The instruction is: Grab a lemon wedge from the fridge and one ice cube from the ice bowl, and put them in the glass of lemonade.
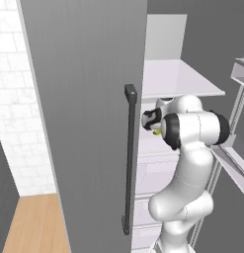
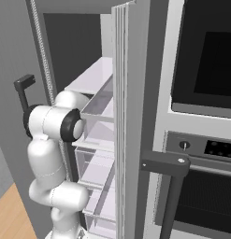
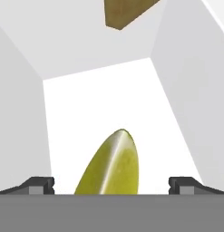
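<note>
The lemon wedge (image 3: pixel 112 165) is lying on a white shelf (image 3: pixel 99 99) inside the fridge (image 1: pixel 84 123), at the bottom centre of the hand view between the two fingertips (image 3: pixel 38 185); in the left base view it is showing as a yellow speck right of centre. It is likely light, soft and slippery, so a gentle pinch across its curved flanks at mid-length looks safest. The claw (image 3: pixel 111 186) is standing fully open, holding nothing; contact with the wedge is not discernible. A tan block (image 3: pixel 124 12) is sitting at the top centre of the hand view.
</note>
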Controlling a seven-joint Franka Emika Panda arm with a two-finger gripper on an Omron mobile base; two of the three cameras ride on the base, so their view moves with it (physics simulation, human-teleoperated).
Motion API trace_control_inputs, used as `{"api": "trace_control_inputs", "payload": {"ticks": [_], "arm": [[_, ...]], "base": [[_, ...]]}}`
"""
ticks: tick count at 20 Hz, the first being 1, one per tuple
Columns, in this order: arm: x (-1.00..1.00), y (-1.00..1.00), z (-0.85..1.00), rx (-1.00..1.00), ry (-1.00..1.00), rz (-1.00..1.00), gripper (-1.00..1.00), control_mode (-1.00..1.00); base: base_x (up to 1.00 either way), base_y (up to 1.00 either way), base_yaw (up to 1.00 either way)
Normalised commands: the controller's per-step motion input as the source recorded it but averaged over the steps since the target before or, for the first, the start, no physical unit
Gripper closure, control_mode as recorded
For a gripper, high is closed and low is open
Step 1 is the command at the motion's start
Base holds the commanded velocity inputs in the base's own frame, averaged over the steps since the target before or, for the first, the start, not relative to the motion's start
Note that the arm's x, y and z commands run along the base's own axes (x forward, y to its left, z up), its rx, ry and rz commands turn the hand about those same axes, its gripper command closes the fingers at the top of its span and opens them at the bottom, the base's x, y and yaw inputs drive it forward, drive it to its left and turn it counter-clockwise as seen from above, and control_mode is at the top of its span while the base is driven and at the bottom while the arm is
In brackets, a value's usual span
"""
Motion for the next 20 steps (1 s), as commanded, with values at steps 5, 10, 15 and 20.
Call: {"api": "trace_control_inputs", "payload": {"ticks": [5,10,15,20], "arm": [[-0.21,0.00,-0.15,0.00,0.00,-0.02,-1.00,-1.00],[-0.01,0.00,-0.11,0.00,0.00,-0.02,-1.00,-1.00],[0.00,0.00,-0.15,0.00,0.00,0.00,-1.00,-1.00],[0.00,0.00,-0.14,0.00,0.00,0.00,-1.00,-1.00]], "base": [[0.00,0.00,0.00],[0.00,0.00,0.00],[0.00,0.00,0.00],[0.00,0.00,0.00]]}}
